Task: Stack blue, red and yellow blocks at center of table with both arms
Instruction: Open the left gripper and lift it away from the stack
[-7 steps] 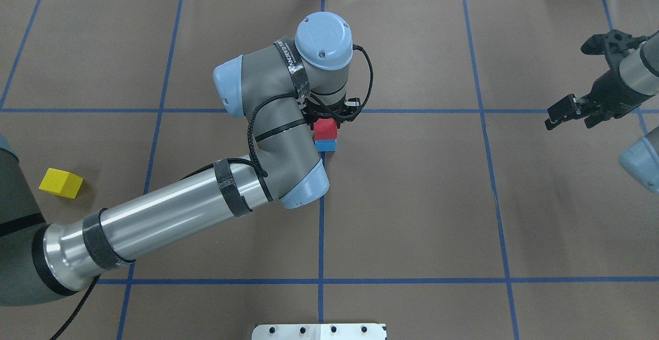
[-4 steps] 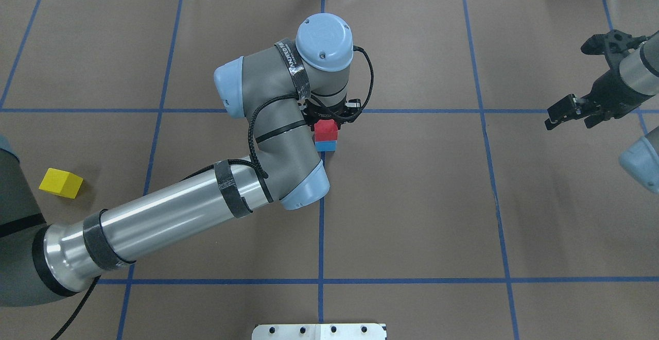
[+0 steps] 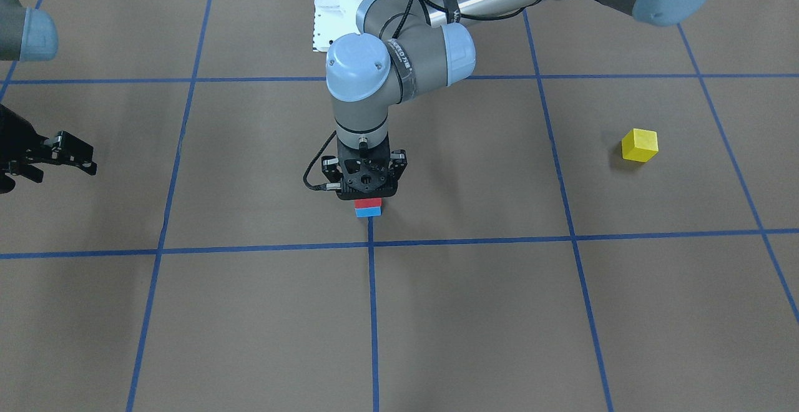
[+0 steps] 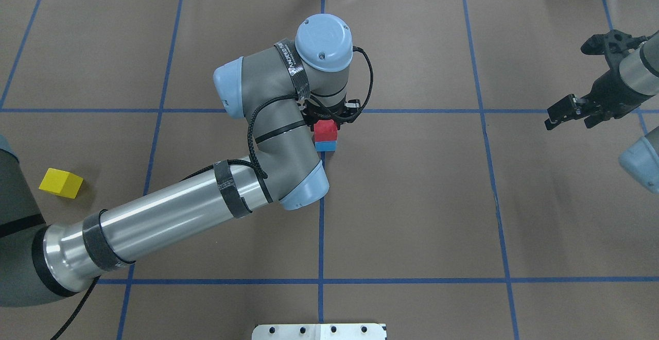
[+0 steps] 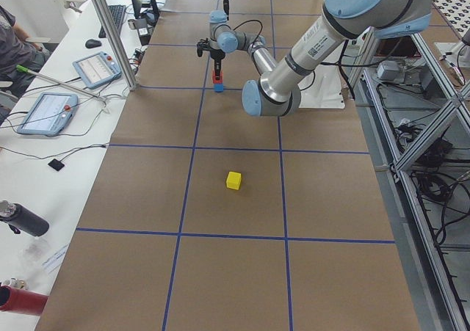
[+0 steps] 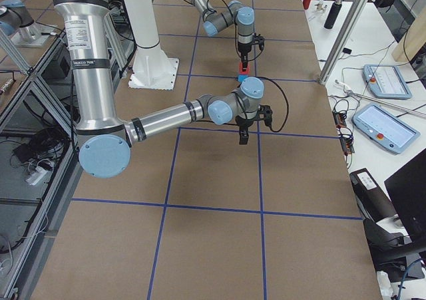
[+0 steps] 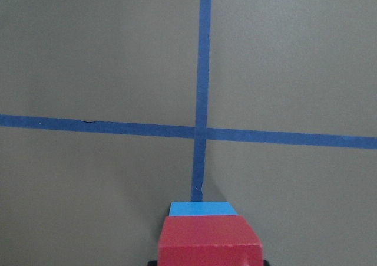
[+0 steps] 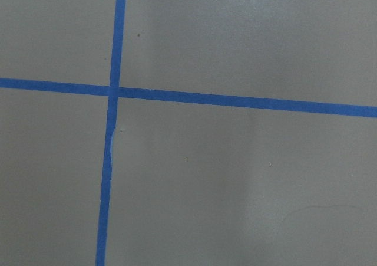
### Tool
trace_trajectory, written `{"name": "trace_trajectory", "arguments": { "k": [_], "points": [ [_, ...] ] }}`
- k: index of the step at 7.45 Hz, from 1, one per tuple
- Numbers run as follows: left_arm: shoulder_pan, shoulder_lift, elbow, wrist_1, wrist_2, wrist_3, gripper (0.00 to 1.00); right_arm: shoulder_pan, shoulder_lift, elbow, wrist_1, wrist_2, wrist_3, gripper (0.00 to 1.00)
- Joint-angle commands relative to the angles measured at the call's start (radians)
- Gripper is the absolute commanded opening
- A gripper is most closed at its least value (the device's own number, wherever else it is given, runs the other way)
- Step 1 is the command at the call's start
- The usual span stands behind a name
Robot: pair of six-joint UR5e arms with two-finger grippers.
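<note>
A red block (image 4: 326, 131) sits on a blue block (image 4: 325, 146) at the table's center, by the blue tape crossing. My left gripper (image 4: 325, 123) stands upright over the stack and is shut on the red block; the left wrist view shows the red block (image 7: 209, 242) between the fingers with the blue block (image 7: 203, 209) under it. The yellow block (image 4: 61, 183) lies alone far to my left, on the right in the front view (image 3: 640, 145). My right gripper (image 4: 574, 80) is open and empty, held above the table far to the right.
The brown paper table cover is marked with a grid of blue tape lines (image 4: 321, 216). The white robot base plate (image 4: 319, 331) is at the near edge. My left forearm (image 4: 170, 216) crosses the table between the yellow block and the stack.
</note>
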Motion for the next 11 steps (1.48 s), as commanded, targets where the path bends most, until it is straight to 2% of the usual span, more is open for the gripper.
{"name": "trace_trajectory", "arguments": {
  "k": [1, 5, 6, 7, 9, 10, 11],
  "points": [
    [0.000, 0.002, 0.000, 0.000, 0.000, 0.002, 0.99, 0.000, 0.002, -0.001, 0.000, 0.001, 0.000, 0.99],
    [0.000, 0.002, -0.015, 0.004, 0.000, 0.000, 0.99, 0.000, 0.009, -0.001, 0.000, 0.001, 0.002, 0.99],
    [-0.008, 0.026, -0.094, 0.023, -0.006, 0.002, 0.99, 0.000, 0.009, -0.001, 0.000, -0.001, 0.002, 0.99],
    [-0.015, 0.122, -0.238, 0.064, -0.008, 0.008, 0.99, 0.000, 0.009, -0.001, 0.000, -0.002, 0.002, 0.99],
    [-0.078, 0.355, -0.526, 0.148, -0.032, 0.231, 0.99, 0.001, 0.009, -0.001, 0.000, -0.002, 0.002, 0.99],
    [-0.119, 0.534, -0.646, 0.127, -0.061, 0.329, 0.99, 0.001, 0.009, -0.003, 0.000, -0.004, 0.002, 0.99],
    [-0.152, 0.693, -0.702, 0.038, -0.063, 0.404, 0.99, 0.001, 0.009, -0.003, 0.000, -0.004, 0.002, 0.99]
  ]
}}
